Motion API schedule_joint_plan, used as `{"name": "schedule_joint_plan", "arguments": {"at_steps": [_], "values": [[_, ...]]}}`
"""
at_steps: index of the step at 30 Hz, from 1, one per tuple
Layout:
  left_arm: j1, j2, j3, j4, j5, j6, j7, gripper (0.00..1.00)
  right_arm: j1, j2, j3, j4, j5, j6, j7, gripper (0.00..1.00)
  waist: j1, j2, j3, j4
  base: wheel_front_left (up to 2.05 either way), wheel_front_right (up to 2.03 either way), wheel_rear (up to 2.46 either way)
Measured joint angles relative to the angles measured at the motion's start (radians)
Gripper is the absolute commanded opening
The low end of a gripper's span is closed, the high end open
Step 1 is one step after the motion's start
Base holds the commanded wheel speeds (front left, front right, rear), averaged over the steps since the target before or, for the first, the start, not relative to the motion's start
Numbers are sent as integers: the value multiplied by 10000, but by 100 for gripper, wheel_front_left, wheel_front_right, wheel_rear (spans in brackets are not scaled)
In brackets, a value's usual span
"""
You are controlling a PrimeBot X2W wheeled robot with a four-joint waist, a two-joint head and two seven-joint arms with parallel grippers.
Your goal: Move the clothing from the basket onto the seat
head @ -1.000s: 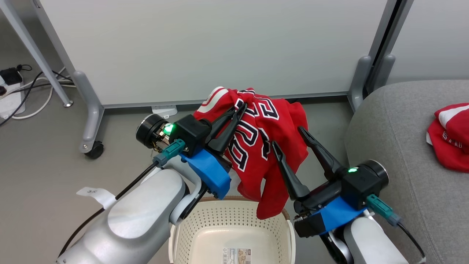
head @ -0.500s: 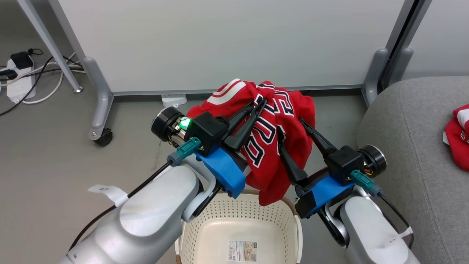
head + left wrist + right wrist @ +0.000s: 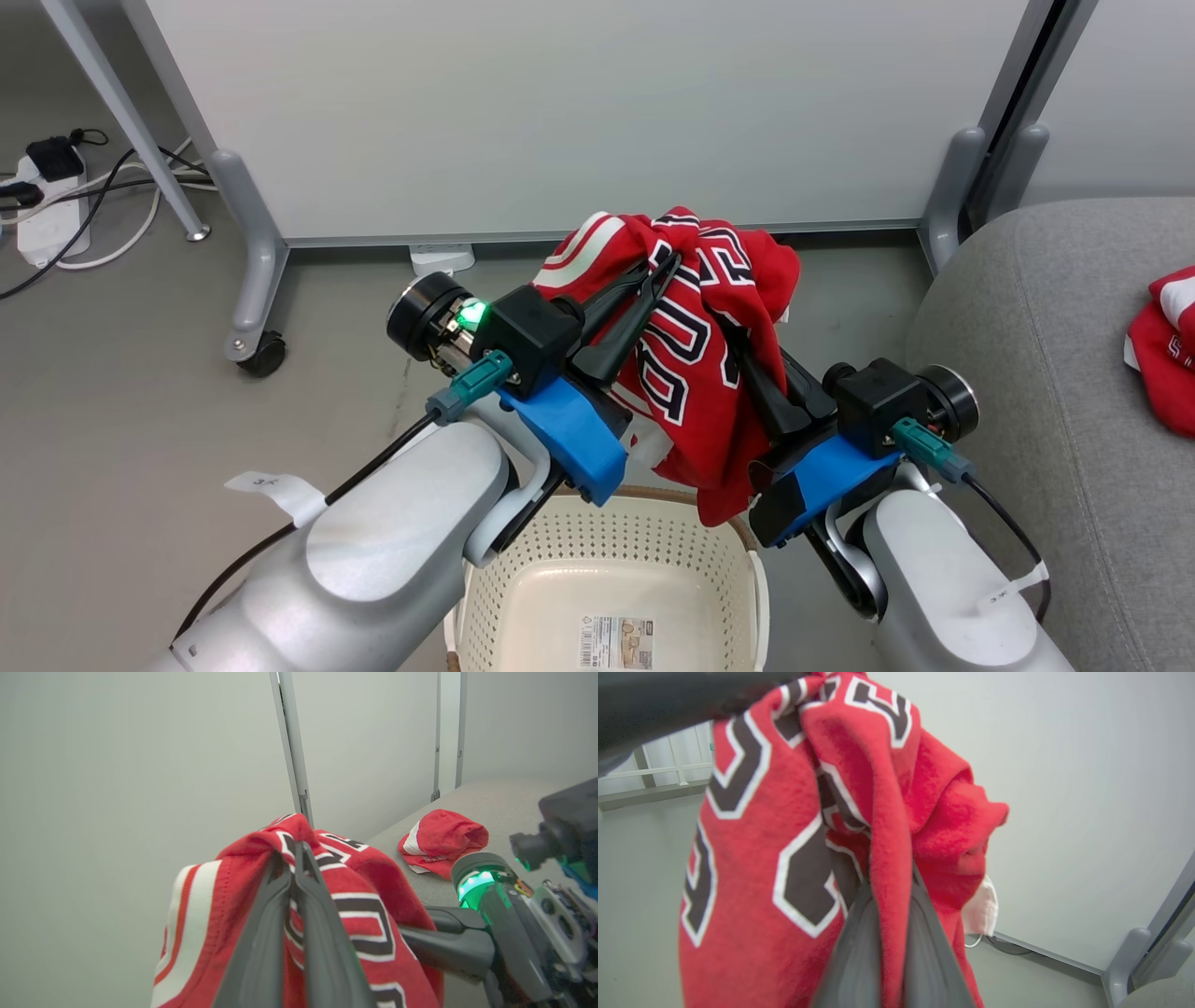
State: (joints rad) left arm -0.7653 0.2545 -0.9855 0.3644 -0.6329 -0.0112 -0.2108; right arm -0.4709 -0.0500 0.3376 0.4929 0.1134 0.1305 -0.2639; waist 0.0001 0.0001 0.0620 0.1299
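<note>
Both arms are up over the basket, forearms reaching away from the robot and angling in toward each other. The left gripper is pinched tight on the far, top fold of the lettered jersey, fingers slanting far and right. The right gripper is clamped on a fold at the jersey's right side, fingers slanting far and left. The jersey hangs bunched in the air between them. Its long axis runs from that far peak down to a near tail dangling over the basket's far rim. A second jersey lies crumpled on the seat, off right.
</note>
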Motion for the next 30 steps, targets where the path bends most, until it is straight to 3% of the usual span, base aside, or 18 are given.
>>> {"name": "schedule_joint_plan", "arguments": {"at_steps": [24,25,26,27,30], "values": [[95,15,-142,217,-190,-6,-67,0,96,0,-69,-221,261,0,0,0,0,0,-172,-112,0,0,0],[105,13,-142,232,-211,17,-61,27,104,0,-84,-230,280,0,0,0,0,0,-176,-115,0,0,0],[112,15,-144,249,-253,19,-17,82,120,0,-102,-249,291,0,0,0,0,0,-179,-118,0,0,0],[122,17,-146,259,-263,21,-13,100,128,0,-123,-265,303,0,0,0,0,0,-180,-119,0,0,0],[136,17,-142,265,-280,35,-10,100,136,0,-157,-299,307,0,0,0,0,0,-179,-121,0,0,0]]}}
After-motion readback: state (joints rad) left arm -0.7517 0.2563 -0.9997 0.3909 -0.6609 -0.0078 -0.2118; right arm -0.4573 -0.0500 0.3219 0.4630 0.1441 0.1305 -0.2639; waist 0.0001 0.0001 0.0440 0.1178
